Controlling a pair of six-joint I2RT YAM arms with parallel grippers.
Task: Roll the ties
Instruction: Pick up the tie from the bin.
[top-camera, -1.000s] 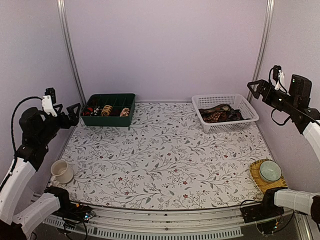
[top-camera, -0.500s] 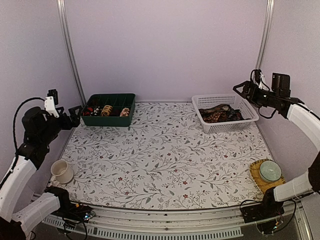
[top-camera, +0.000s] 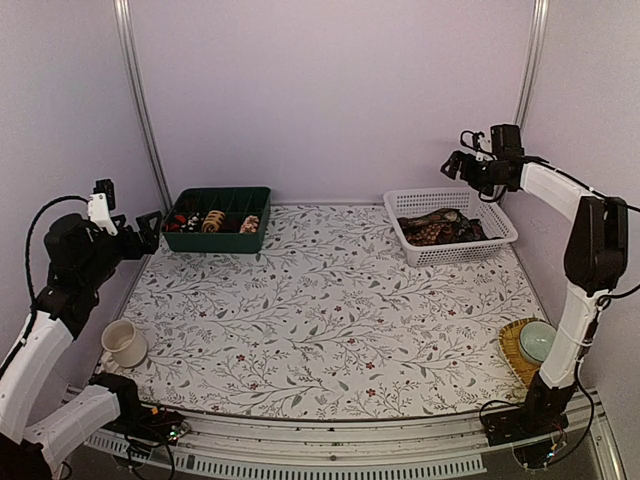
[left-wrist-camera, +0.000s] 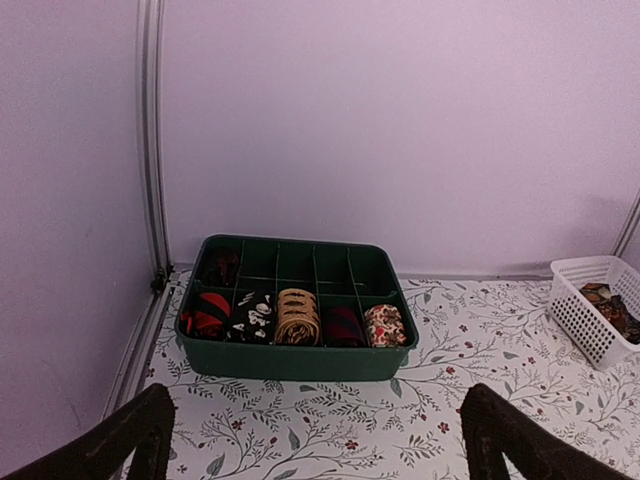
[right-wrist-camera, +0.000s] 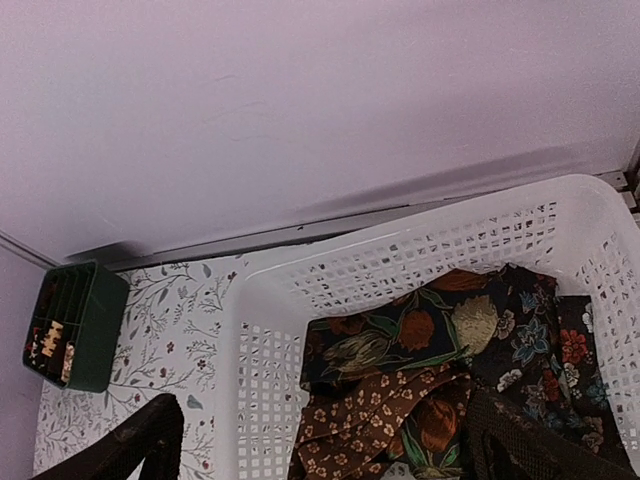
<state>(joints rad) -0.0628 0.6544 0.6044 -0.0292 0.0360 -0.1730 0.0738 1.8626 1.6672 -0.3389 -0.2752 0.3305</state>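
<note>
Both the left pincer (top-camera: 150, 222) and the right pincer (top-camera: 452, 163) gape empty; tangled ties (right-wrist-camera: 420, 370) lie in the basket (top-camera: 460, 253) at the counter's (top-camera: 330, 320) far-right corner, so one pinch could drag several out.

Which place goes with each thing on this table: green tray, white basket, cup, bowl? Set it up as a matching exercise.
Things:
1. green tray
2. white basket
3. cup
4. bowl

Places:
A. near right corner, on a yellow mat
B. far left, holding rolled ties
C. near left edge
D. far right, holding loose ties

Pairs: 1-B, 2-D, 3-C, 4-A
</note>
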